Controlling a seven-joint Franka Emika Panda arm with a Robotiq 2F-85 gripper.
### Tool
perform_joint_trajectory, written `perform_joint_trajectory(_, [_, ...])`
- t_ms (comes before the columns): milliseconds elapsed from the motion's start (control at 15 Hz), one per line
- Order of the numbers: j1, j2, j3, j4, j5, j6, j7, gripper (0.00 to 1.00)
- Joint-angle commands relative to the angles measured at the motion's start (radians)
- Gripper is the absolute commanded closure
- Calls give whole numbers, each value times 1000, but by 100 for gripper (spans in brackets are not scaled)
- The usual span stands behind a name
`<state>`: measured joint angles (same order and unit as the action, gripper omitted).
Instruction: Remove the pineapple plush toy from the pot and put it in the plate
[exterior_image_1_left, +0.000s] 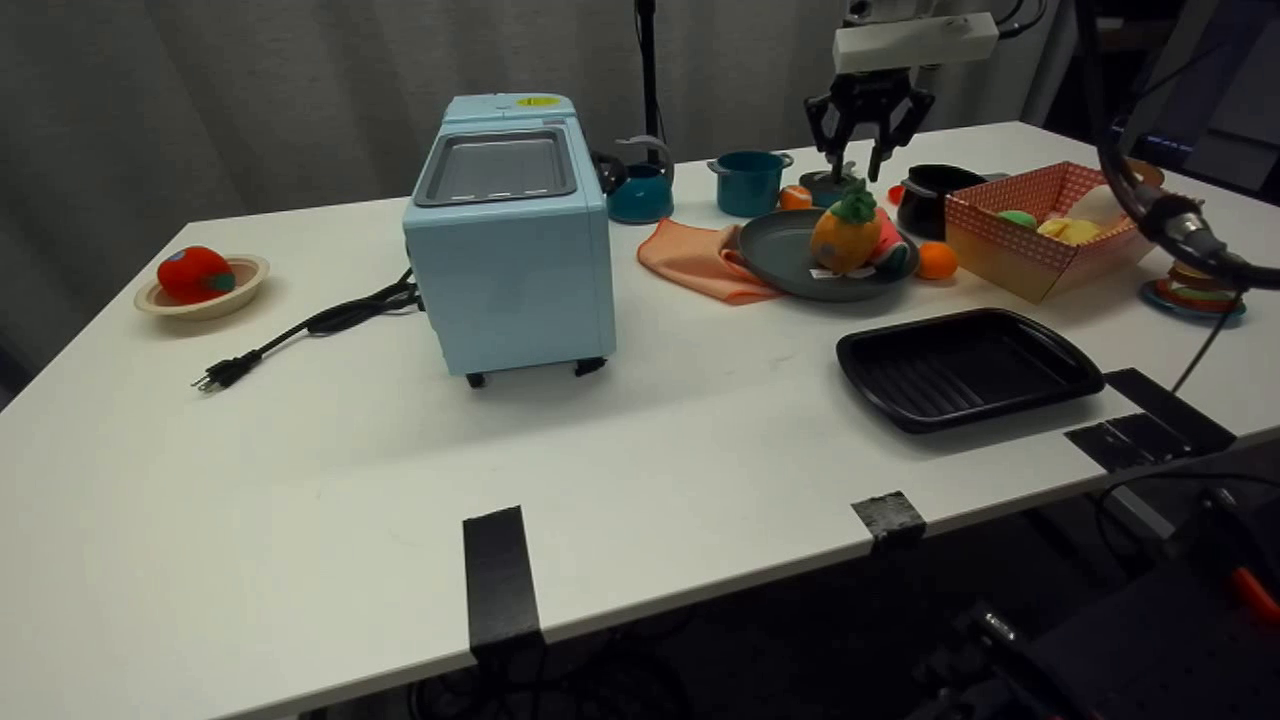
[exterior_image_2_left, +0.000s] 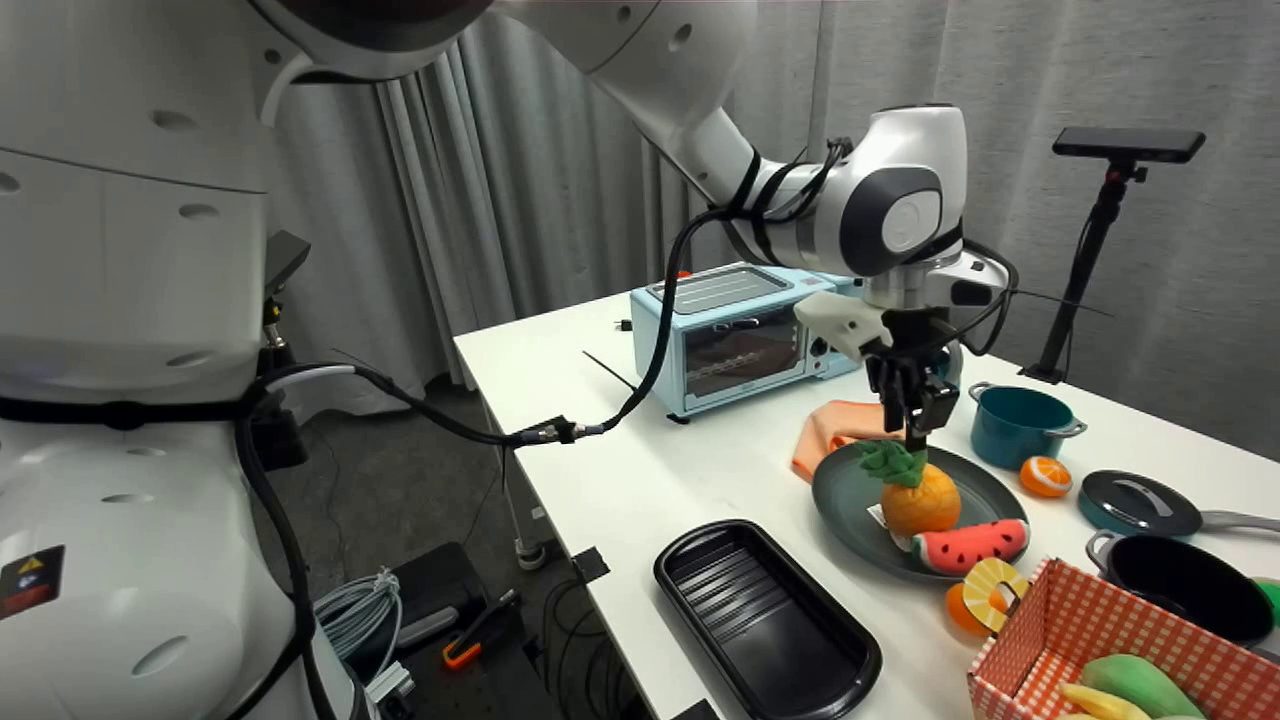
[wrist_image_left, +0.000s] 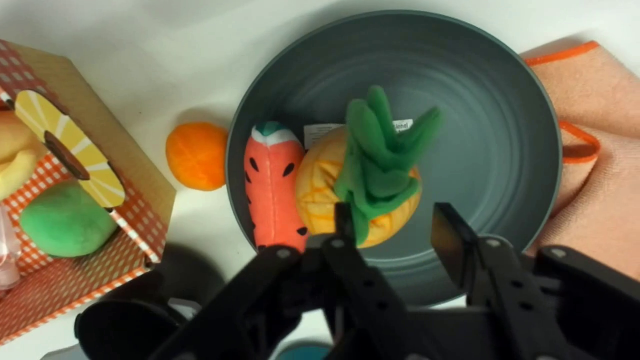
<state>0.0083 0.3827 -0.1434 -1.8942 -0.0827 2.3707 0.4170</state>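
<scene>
I have the gripper (wrist_image_left: 392, 220) hanging over the plate (wrist_image_left: 480, 140), its two fingers (wrist_image_left: 452, 240) spread apart, as I can see in the wrist view. The pineapple plush toy (wrist_image_left: 367, 180) sits on the plate with its green tuft up, close below my gripper. In that view one fingertip covers a bit of the toy; I can't tell whether they touch. On the same plate, a watermelon slice (wrist_image_left: 275, 185) lies just right of the toy in both exterior views.

The other directions I take from an exterior view. Just off the plate's right side rests an orange ball (exterior_image_1_left: 937, 260). The dark pot (exterior_image_1_left: 922, 210) stands on the table (exterior_image_1_left: 700, 420), right of the plate and toward the far edge. Nearer and right of that pot I see a red checked box (exterior_image_1_left: 1000, 250) with a soft green piece (wrist_image_left: 67, 220) inside. The black ridged tray (exterior_image_1_left: 1000, 365) lies on the near side of the plate. To the left, an orange cloth (exterior_image_1_left: 690, 258) runs up to the plate, and farther left stands the pale blue toaster oven (exterior_image_1_left: 530, 270). A teal pot (exterior_image_1_left: 750, 190) is on the far side.
</scene>
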Motion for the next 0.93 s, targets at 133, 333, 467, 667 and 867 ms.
perform_joint_trajectory(133, [6, -36, -10, -33, -24, 49, 4, 9])
perform_joint_trajectory(333, [2, -57, -12, -46, -21, 54, -2, 0])
perform_joint_trajectory(467, [-1, -77, -14, -57, -19, 55, -7, 0])
perform_joint_trajectory(667, [-8, -114, -15, -83, -15, 59, -13, 0])
perform_joint_trajectory(867, [-20, -161, -12, -114, -7, 50, -23, 0])
